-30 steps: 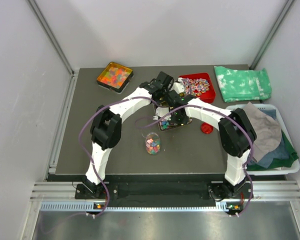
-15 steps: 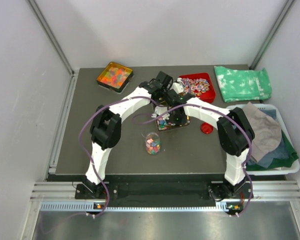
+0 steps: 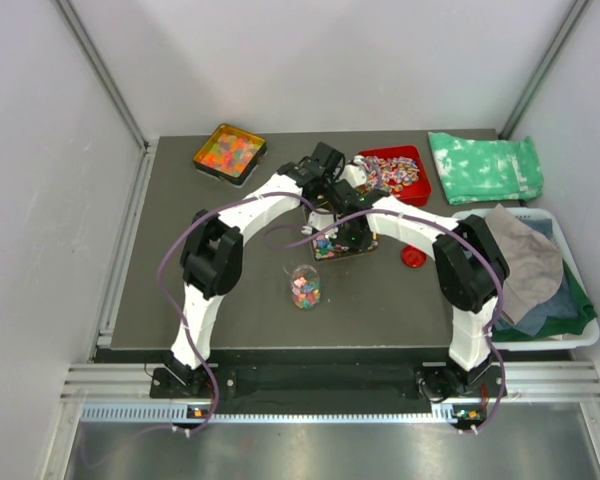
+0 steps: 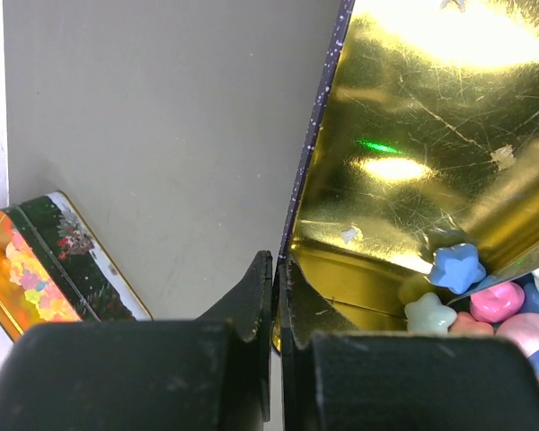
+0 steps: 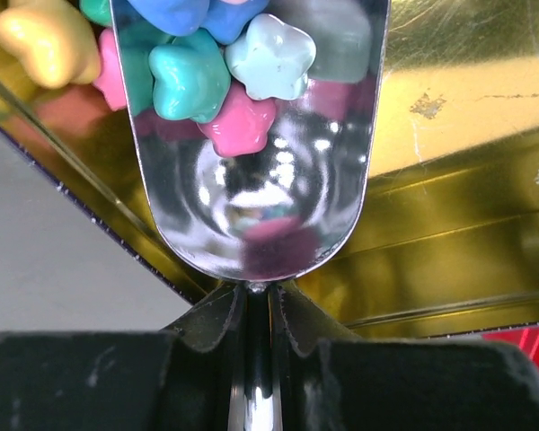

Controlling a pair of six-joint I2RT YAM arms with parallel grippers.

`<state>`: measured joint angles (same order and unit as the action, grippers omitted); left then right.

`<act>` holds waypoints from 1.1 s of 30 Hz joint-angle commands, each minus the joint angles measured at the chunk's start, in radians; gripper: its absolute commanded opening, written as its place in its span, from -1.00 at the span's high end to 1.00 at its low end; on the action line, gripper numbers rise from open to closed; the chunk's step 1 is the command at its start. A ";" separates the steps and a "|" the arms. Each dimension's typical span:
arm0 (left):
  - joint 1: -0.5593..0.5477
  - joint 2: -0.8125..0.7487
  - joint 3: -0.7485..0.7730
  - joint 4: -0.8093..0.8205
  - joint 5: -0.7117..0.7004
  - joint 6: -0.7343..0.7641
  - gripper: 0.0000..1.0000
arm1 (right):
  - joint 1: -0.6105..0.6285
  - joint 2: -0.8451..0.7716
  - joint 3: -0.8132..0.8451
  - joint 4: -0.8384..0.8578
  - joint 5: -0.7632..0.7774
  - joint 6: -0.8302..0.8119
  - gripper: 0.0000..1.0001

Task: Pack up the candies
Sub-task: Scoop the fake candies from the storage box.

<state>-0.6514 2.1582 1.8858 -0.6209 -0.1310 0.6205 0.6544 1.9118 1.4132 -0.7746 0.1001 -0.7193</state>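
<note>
The candies (image 5: 198, 76) are small star-like sweets in pink, blue, teal and yellow, lying in a gold-lined tin (image 3: 325, 250) at the table's middle. My left gripper (image 4: 278, 269) is shut on the tin's rim (image 4: 305, 162), one finger outside and one inside; candies (image 4: 458, 268) lie to its right. My right gripper (image 5: 258, 301) is shut on the handle of a metal scoop (image 5: 251, 215), whose bowl lies in the tin (image 5: 467, 117) with several candies at its far end. A glass jar (image 3: 305, 287) partly filled with candies stands in front of the tin.
A red jar lid (image 3: 413, 257) lies right of the tin. A red tray (image 3: 395, 172) of wrapped sweets and an orange-filled tin (image 3: 229, 152) stand at the back. A green cloth (image 3: 483, 167) and a bin of cloths (image 3: 540, 270) are at the right.
My right gripper with the scoop has shifted slightly left, deeper into the tin. The left gripper has stayed on the rim.
</note>
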 commanded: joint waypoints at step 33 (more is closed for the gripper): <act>-0.011 -0.012 0.044 0.000 -0.042 -0.025 1.00 | -0.027 -0.060 -0.022 0.207 0.294 0.170 1.00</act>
<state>-0.6559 2.1658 1.9057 -0.5777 -0.1497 0.6239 0.6636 1.8671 1.3399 -0.6434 0.2897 -0.7265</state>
